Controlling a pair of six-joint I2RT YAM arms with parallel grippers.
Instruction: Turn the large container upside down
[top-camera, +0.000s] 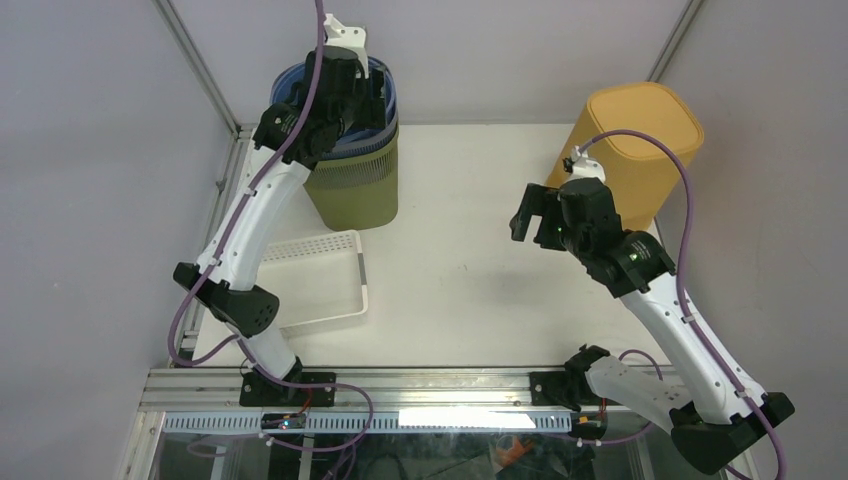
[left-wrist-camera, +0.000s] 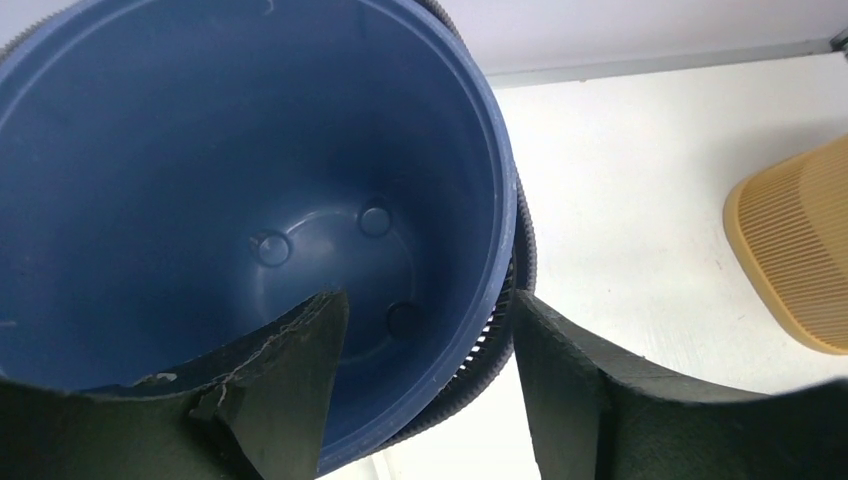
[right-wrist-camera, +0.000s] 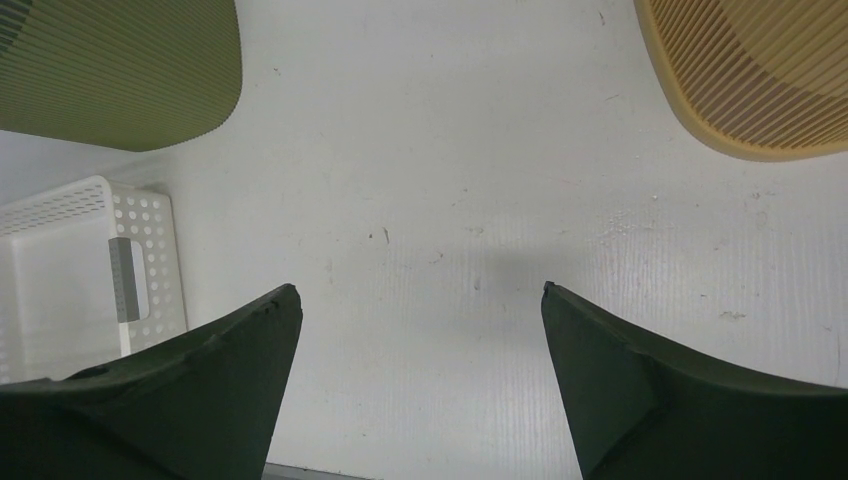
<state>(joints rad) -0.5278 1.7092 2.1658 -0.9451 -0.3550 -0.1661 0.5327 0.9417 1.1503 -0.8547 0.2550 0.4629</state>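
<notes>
The olive-green ribbed plastic container (top-camera: 355, 190) stands upright at the far-left corner of the white table (top-camera: 450, 270). From overhead its mouth is largely hidden by the left gripper (left-wrist-camera: 430, 300), whose spread fingers straddle the rim of the blue plastic liner (left-wrist-camera: 200, 150); contact is unclear. The right gripper (right-wrist-camera: 420, 290) hangs open, holding nothing.

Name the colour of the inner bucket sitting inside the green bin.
Blue: the inner bucket shows clearest in the left wrist view.

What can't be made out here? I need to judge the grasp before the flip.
- left gripper: the left wrist view leaves unclear whether it pinches the rim of the blue bucket. In the top view, the wrist hides its fingertips.
- yellow container: cut off by the edge in both wrist views.
- white basket: its left side is behind the left arm.
</notes>
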